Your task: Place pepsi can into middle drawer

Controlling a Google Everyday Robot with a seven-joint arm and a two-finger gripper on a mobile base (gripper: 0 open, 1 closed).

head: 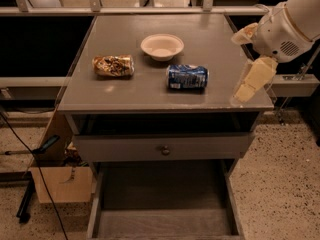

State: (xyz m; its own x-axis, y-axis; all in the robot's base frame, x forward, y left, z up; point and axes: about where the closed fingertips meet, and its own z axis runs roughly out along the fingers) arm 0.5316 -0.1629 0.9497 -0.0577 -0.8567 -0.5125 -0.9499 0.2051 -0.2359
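The pepsi can (187, 77), blue with white lettering, lies on its side on the grey cabinet top (125, 91), right of centre. My gripper (248, 58) hangs over the top's right edge, a short way right of the can and not touching it. Its two cream fingers (255, 78) stand wide apart, open and empty. The middle drawer (162, 204) is pulled out below, a wide grey box with a bare floor and thin side walls.
A tan-and-brown patterned can (113, 65) lies on its side at the left of the top. A white bowl (162, 46) stands behind the pepsi can. A shut drawer front with a round knob (163, 150) sits above the open drawer. A cardboard box (62, 183) and cables lie on the floor at left.
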